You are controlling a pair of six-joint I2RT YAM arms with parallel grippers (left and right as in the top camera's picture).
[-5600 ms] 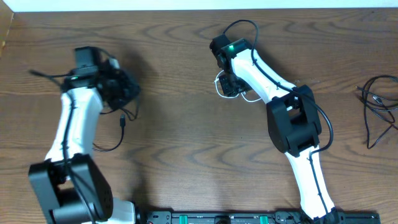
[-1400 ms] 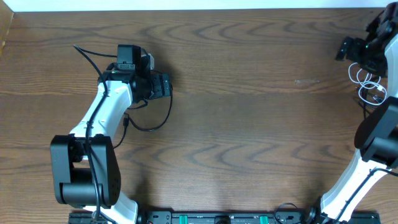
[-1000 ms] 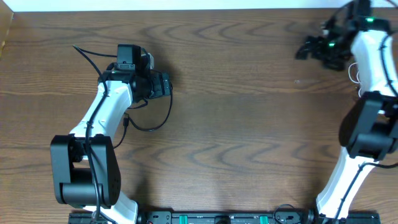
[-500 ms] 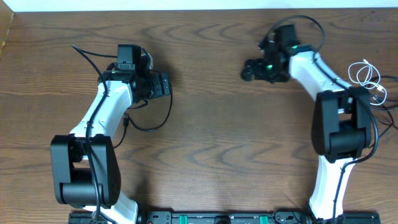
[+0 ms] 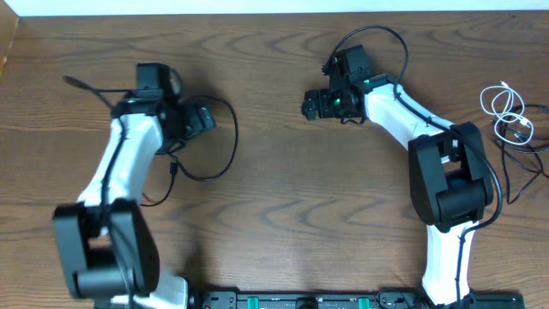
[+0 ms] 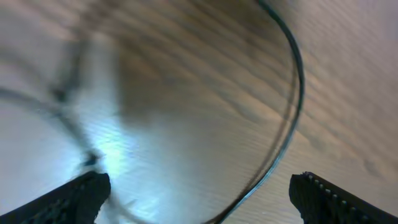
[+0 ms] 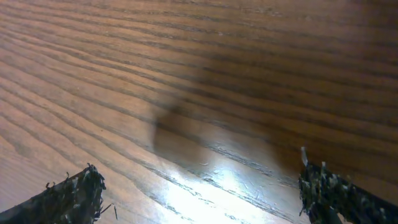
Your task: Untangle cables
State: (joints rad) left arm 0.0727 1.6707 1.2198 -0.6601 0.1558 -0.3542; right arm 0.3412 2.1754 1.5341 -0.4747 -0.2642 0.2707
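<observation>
Left gripper, jaws apart, is hovering over the black cable; it should pinch 1 strand. Right gripper, also open-jawed, is hanging right of it.

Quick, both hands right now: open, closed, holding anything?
Left hand: open; black cable runs between its fingers, not gripped.
Right hand: open, empty.

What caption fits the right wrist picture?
Open right gripper hovering over the wooden table, holding nothing.
</observation>
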